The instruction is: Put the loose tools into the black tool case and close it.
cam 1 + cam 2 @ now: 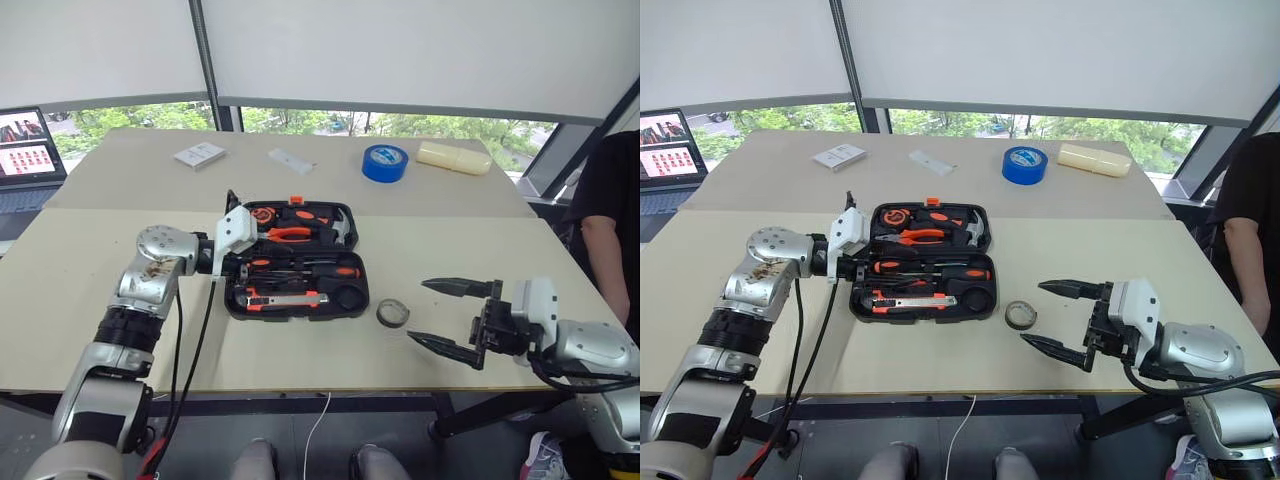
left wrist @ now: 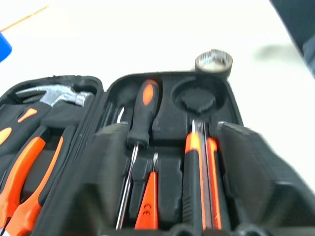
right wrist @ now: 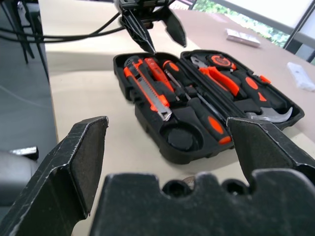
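2 halves of the black tool case [image 1: 296,262] lie open on the surface [image 1: 80,290], with 2 screwdrivers [image 3: 209,120], the small orange tester [image 2: 147,204] and the utility knife [image 3: 147,91] seated in the near half's slots. The small tape ring [image 1: 393,313] lies on the surface just beside the case's right corner. The left tool [image 3: 152,29] hovers at the case's left edge, fingers parted narrowly, holding nothing. The right tool [image 1: 450,315] hangs near the ring, fingers spread wide, empty.

Beige tables [image 1: 470,300] before shaded windows [image 1: 420,50]
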